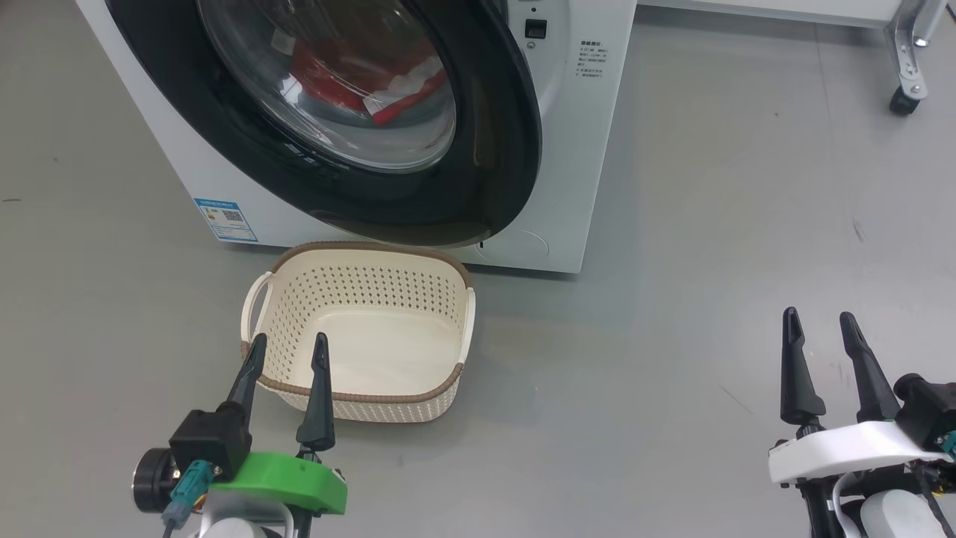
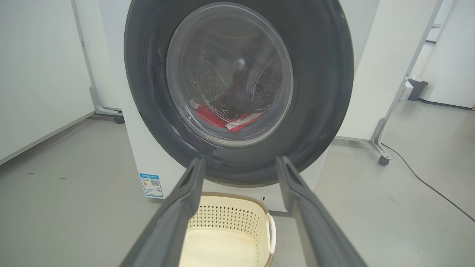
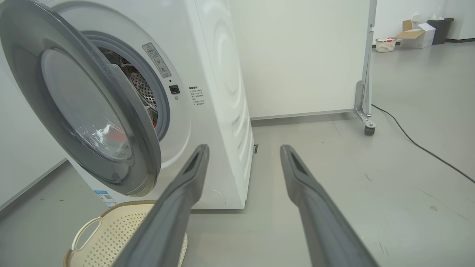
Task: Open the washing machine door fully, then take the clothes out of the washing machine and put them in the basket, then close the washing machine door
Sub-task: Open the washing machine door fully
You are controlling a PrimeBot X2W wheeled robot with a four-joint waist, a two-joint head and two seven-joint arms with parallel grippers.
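The white washing machine [image 1: 567, 149] [image 3: 219, 111] stands ahead with its black-rimmed round door [image 1: 478, 172] [image 2: 319, 92] [image 3: 26, 74] swung partly ajar. Red clothes [image 1: 351, 75] [image 2: 211, 116] with white stripes lie in the drum, seen through the door glass. The cream basket [image 1: 358, 269] [image 2: 230, 218] [image 3: 111, 237] sits on the floor just under the door, with nothing in it. My left gripper [image 1: 288, 342] [image 2: 239, 161] hangs open over the basket's near rim. My right gripper [image 1: 820, 317] [image 3: 245, 148] is open over bare floor, well right of the machine. Neither holds anything.
Grey floor [image 1: 747, 261] spreads to the right of the machine. A white partition on a wheeled frame [image 3: 365, 122] stands behind, and a black cable [image 3: 426, 152] runs across the floor. Boxes and a bin [image 3: 423, 31] sit far off.
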